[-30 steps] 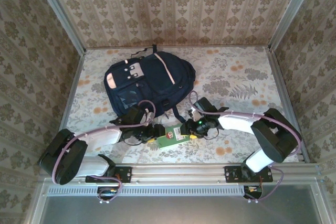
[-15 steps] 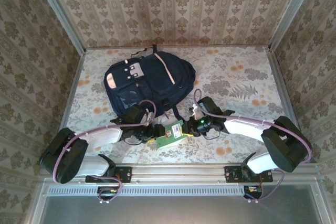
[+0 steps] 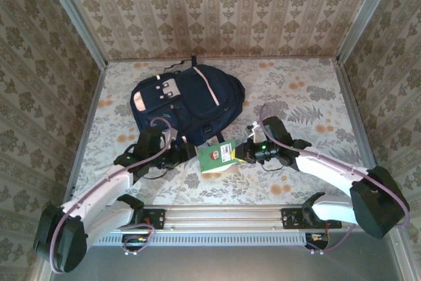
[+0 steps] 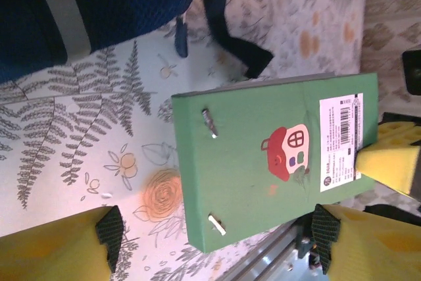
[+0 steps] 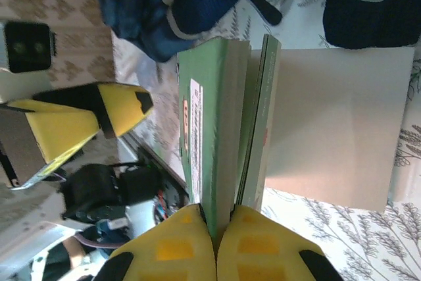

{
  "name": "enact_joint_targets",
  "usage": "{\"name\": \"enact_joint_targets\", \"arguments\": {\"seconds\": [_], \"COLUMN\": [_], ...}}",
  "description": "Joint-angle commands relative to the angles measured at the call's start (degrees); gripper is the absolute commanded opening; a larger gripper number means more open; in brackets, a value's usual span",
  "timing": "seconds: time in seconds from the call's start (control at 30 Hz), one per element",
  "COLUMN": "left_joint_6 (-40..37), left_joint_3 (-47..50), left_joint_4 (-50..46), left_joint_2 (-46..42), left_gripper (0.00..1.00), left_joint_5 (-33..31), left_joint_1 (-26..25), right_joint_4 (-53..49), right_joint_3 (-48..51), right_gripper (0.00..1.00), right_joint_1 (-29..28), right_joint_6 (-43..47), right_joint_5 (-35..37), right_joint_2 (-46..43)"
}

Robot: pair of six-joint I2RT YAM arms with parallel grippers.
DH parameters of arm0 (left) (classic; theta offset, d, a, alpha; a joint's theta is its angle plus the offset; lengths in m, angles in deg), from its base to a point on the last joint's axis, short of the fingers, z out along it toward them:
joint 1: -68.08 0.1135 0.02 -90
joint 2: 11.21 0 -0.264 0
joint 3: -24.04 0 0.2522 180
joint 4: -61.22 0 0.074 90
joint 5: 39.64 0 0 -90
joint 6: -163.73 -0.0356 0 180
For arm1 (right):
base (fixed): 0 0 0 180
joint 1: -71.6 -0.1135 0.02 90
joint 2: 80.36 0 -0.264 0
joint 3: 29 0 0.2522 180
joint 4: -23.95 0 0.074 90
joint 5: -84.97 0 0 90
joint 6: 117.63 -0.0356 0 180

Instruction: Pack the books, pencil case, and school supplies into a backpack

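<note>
Just beside the backpack (image 3: 187, 103), right hand (image 5: 216, 218) pinches the green book (image 3: 217, 157).

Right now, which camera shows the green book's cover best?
The left wrist view: the green book faces it flat, house picture and barcode label plain. The top external view shows it small, from far above. The right wrist view sees it edge-on, pinched in the right claw.

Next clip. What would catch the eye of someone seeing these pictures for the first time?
First, the small green book with a red house on its cover, pinched at one edge by the right claw over the near middle of the table. Behind it lies the big navy backpack with its pale pink stripe. The left claw stands open close beside the book.
</note>
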Motion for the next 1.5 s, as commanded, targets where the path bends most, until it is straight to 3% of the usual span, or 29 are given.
{"name": "enact_joint_targets", "arguments": {"seconds": [0.0, 0.33, 0.63, 0.87, 1.1, 1.27, 1.33, 1.4, 1.47], "left_joint_6": [6.1, 9.7, 13.9, 17.7, 19.3, 19.4, 19.3, 19.5, 19.7], "left_joint_3": [1.0, -0.1, -2.1, -2.4, -2.8, -3.4, -3.5, -3.5, -3.5], "left_joint_4": [3.5, 11.4, 23.6, 31.8, 34.9, 35.1, 34.9, 34.9, 34.8], "left_joint_2": [-0.4, 5.3, 9.4, 10.2, 9.4, 8.4, 8.0, 7.5, 7.0], "left_gripper": [0.81, 0.81, 0.73, 0.61, 0.38, 0.11, 0.06, 0.05, 0.05], "left_joint_5": [3.5, 4.9, 4.3, 4.3, 2.5, 2.5, 2.2, 2.0, 1.9], "left_joint_1": [0.4, -0.8, -4.4, -5.1, -5.3, -5.4, -5.5, -5.5, -5.5], "right_joint_4": [7.2, 15.3, 26.1, 28.5, 24.9, 19.1, 16.5, 14.0, 12.3], "right_joint_3": [1.1, 2.4, 7.2, 8.4, 8.2, 7.0, 6.0, 5.5, 5.6], "right_gripper": [0.0, 0.0, 0.0, 0.0, 0.0, 0.13, 0.23, 0.48, 0.67], "right_joint_1": [0.7, 0.8, 0.4, 0.4, 0.4, 0.4, 0.3, 0.3, 0.3], "right_joint_6": [-5.1, -11.8, -17.7, -18.6, -16.7, -13.4, -11.4, -10.0, -9.3], "right_joint_5": [-3.0, -3.0, -1.6, -0.9, 0.0, 2.2, 2.1, 3.3, 4.8], "right_joint_2": [-2.9, -8.6, -7.7, -8.6, -8.6, -10.6, -11.0, -11.7, -12.4]}}
